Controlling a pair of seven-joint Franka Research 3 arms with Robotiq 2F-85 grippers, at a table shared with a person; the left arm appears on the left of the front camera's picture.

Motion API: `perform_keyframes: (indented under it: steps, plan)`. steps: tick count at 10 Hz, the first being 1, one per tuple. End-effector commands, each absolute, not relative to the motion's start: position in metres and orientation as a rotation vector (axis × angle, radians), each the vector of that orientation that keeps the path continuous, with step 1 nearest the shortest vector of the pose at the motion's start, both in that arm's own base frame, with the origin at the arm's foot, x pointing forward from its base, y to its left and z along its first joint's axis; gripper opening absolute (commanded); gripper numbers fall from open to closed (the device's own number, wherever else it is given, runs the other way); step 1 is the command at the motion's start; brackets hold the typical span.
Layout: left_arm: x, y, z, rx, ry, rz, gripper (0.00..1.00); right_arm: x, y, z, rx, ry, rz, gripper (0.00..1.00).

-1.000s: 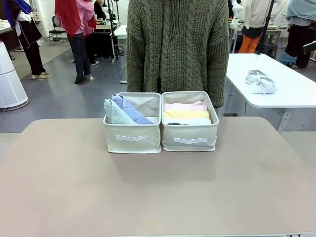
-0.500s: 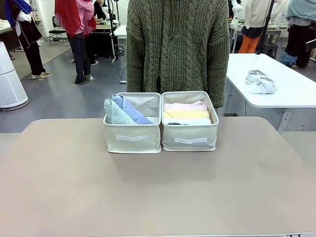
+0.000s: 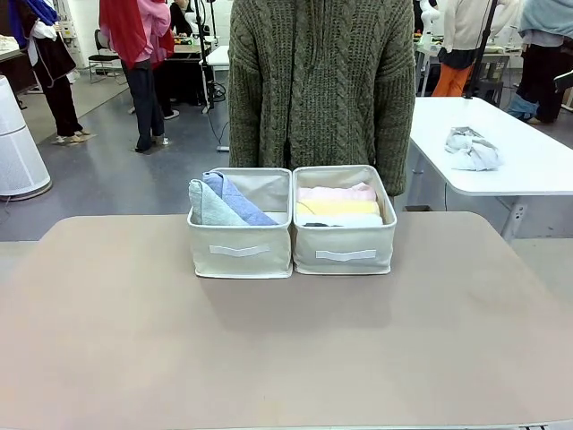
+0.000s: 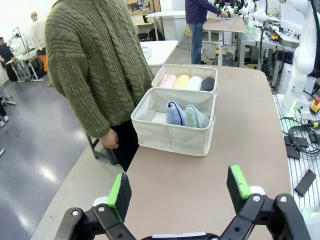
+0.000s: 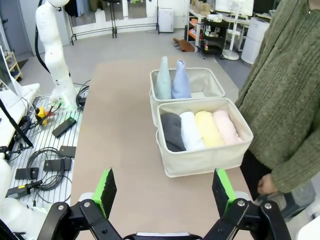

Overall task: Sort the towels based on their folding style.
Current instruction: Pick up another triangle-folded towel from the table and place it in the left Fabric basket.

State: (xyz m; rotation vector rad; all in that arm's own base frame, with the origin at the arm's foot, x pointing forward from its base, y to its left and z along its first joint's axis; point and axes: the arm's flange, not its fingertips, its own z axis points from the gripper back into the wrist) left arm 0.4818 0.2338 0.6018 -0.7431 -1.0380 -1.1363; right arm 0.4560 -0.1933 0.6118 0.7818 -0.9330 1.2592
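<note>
Two beige bins stand side by side at the table's far edge. The left bin (image 3: 240, 251) holds the pale teal cone towel (image 3: 210, 206) and the periwinkle cone towel (image 3: 237, 199), both leaning to the left. In the right bin (image 3: 345, 253) lie the pink roll (image 3: 336, 192), yellow roll (image 3: 338, 207), white roll (image 3: 345, 219) and, at the near end, the dark grey roll (image 5: 172, 131). My left gripper (image 4: 179, 187) hovers open well short of the bins, nothing between its pads. My right gripper (image 5: 165, 189) is likewise open and empty, off the other side.
A person in a green knit sweater (image 3: 320, 85) stands right behind the bins, hands hanging down. A white table (image 3: 537, 170) at the back right carries a grey-white cloth bundle (image 3: 472, 150). The brown tabletop (image 3: 286, 349) in front of the bins is bare.
</note>
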Motion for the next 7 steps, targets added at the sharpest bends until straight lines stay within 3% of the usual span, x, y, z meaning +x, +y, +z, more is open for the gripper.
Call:
perform_keyframes:
  steps: [1, 7]
  plan:
    - [0.48, 0.2307, 0.602, -0.732, -1.034, -1.13, 1.0, 0.4531, -0.1885, 0.6088, 0.77, -0.938, 1.242, 1.0]
    - [0.48, 0.2307, 0.602, -0.732, -1.034, -1.13, 1.0, 0.4531, -0.1885, 0.6088, 0.77, -0.938, 1.242, 1.0]
